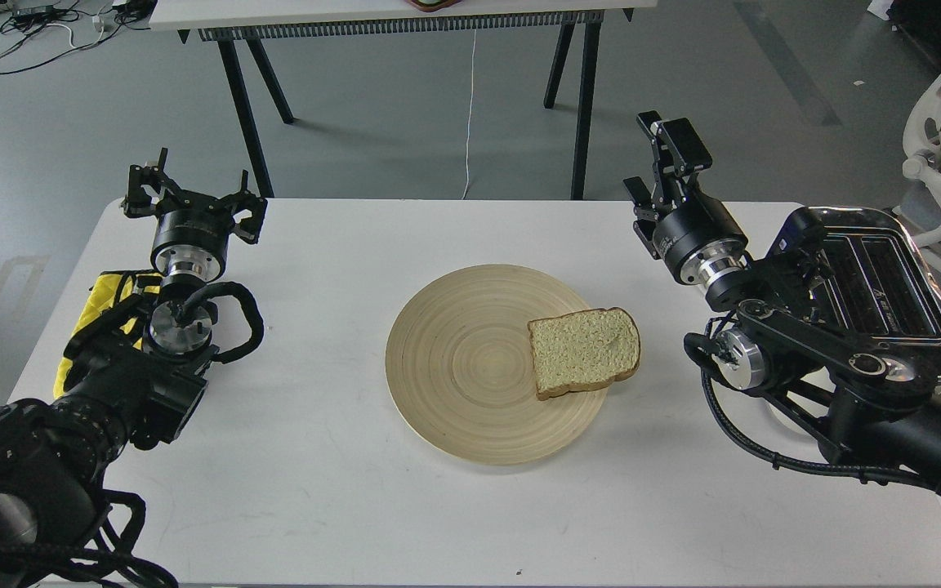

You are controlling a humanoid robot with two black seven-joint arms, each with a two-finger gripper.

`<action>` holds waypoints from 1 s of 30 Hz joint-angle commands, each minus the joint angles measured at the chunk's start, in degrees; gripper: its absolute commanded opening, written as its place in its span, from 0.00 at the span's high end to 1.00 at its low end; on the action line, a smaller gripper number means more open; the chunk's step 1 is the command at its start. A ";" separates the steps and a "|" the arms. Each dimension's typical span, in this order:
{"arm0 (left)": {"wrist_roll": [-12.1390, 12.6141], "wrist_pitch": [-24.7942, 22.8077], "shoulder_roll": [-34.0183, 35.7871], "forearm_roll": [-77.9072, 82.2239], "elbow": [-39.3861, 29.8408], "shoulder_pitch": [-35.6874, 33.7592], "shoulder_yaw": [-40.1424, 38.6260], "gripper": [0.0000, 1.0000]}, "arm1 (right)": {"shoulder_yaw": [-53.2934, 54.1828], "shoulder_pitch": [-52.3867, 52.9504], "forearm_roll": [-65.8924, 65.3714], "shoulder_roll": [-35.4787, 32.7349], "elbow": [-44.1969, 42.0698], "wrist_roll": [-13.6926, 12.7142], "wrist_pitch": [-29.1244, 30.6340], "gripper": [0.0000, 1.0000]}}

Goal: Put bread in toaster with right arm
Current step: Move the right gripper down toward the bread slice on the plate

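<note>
The bread (pixel 585 351), a pale tan slice with brown crust, lies flat on the right part of a round wooden plate (pixel 454 367) at mid-table. The toaster (pixel 887 282), chrome-topped with two slots, stands at the table's right edge, its near side partly hidden by my right arm. My right gripper (pixel 657 159) is up behind and right of the bread, left of the toaster, turned side-on. Its two fingers stand apart and hold nothing. My left gripper (pixel 193 194) is open and empty at the far left of the table.
A yellow cloth (pixel 99 298) sits under my left arm at the table's left edge. Another table on black legs (pixel 577 106) stands behind, with a white cord (pixel 469 114) hanging down. A white chair (pixel 940 131) is beyond the toaster.
</note>
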 commanded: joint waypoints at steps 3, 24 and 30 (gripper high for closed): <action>0.01 0.00 0.00 0.09 -0.01 -0.04 0.00 0.00 | -7.70 -0.24 -1.39 -8.33 3.45 0.28 -2.21 0.01; 0.01 0.00 0.00 0.01 -0.01 0.05 0.00 0.00 | -23.01 -5.16 -7.37 -8.78 -3.40 0.37 -5.61 0.01; 0.01 0.00 0.00 0.09 -0.01 0.05 0.00 0.00 | -23.01 -6.39 -9.66 -6.15 -5.08 0.46 -5.61 0.02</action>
